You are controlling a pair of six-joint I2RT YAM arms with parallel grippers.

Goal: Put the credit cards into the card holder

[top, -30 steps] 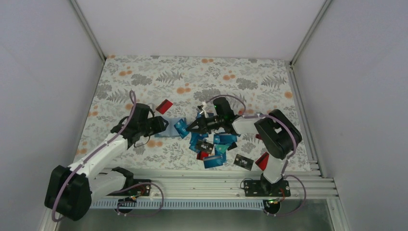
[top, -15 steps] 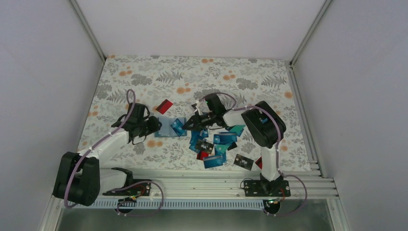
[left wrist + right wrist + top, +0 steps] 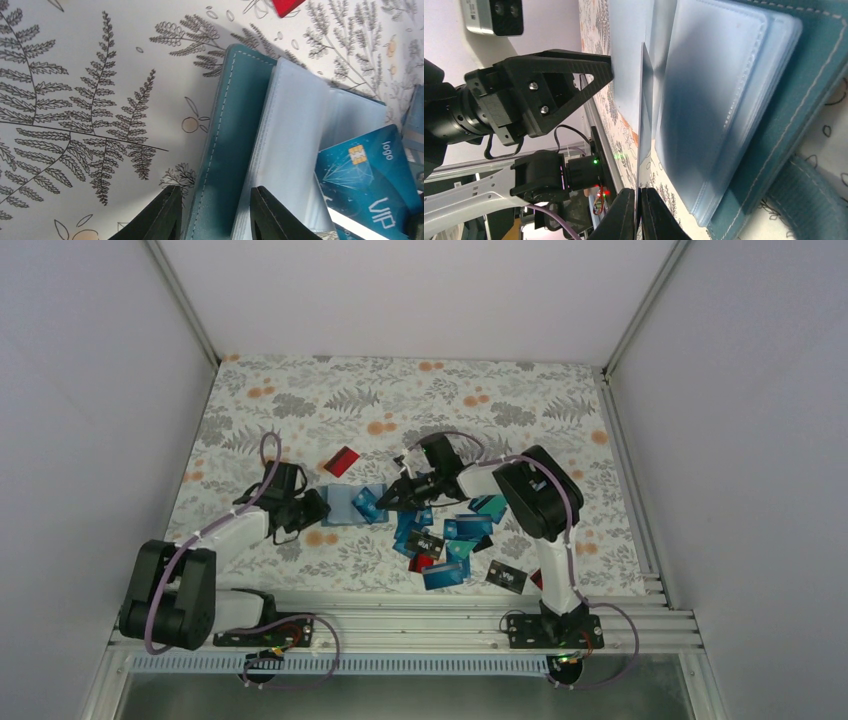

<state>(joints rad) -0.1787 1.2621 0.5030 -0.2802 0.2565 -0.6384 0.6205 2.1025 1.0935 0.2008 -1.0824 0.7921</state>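
The teal card holder point(image 3: 343, 502) lies open on the floral mat, its stitched cover point(image 3: 225, 135) beside the pale blue pocket leaves point(image 3: 295, 120). My left gripper point(image 3: 215, 192) stands open, its fingers on either side of the cover's near edge. My right gripper point(image 3: 640, 215) is shut on a blue credit card point(image 3: 365, 175). That card shows edge-on point(image 3: 642, 125) in the right wrist view, its far end at the pocket leaves point(image 3: 714, 90). More credit cards point(image 3: 445, 540) lie in a loose heap to the right.
A single red card point(image 3: 342, 460) lies just beyond the holder. A black card point(image 3: 506, 577) and a red one point(image 3: 543, 575) sit near the right arm's base. White walls enclose the mat on three sides, and a metal rail point(image 3: 430, 615) runs along the near edge.
My right gripper has carried the blue card slightly leftward and down at the holder's pockets. The left gripper has shifted slightly left and its jaws have narrowed a little.
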